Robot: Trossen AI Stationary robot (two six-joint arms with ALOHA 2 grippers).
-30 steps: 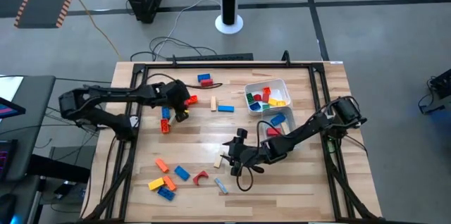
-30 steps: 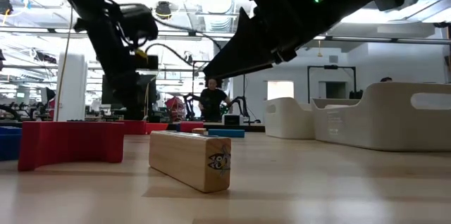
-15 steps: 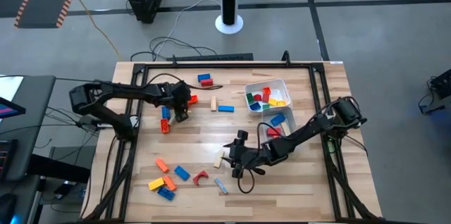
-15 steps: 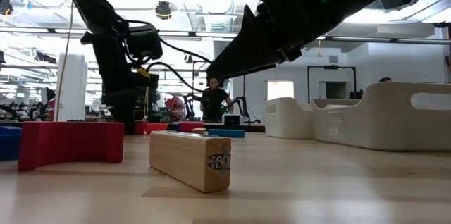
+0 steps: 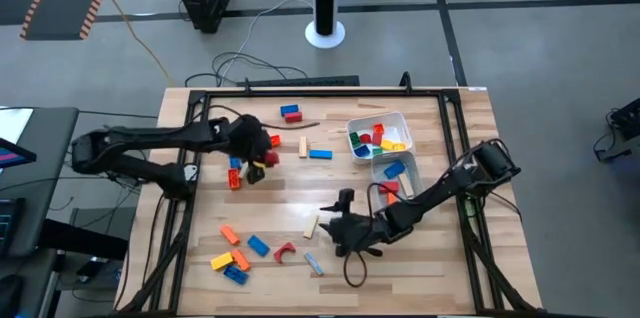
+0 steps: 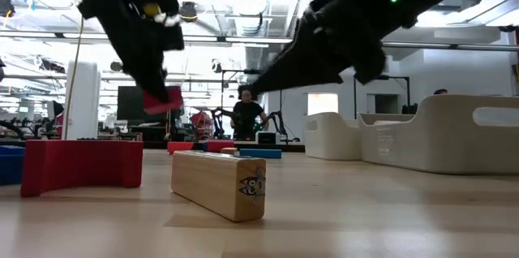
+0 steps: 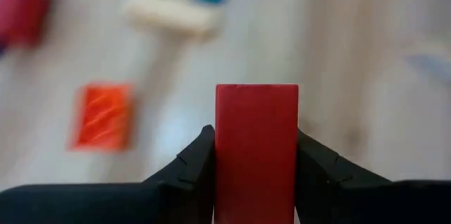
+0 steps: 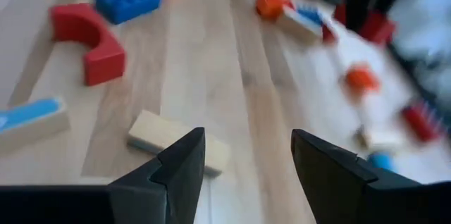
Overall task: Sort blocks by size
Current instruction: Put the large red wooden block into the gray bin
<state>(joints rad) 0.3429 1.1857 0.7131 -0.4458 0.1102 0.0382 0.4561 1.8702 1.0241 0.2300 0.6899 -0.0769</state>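
Red block (image 7: pixel 256 150): plain smooth oblong, pinched between the left gripper (image 5: pixel 256 165) fingers, lifted clear of the table (image 5: pixel 300 198) at its left side; right gripper (image 8: pixel 246 175): jaws apart, empty, over a tan block (image 8: pixel 176 143) near the front; pale wood top, black edge frame; white tub (image 5: pixel 380 134) of blocks at the far right; person (image 6: pixel 246 118) in the room behind.

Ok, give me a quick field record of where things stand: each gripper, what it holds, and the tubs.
left gripper: shut on a red block, lifted off the table
right gripper: open, empty, low over a tan block
white tub: several small blocks inside
clear tub: a blue block inside
loose blocks: many, scattered on the table
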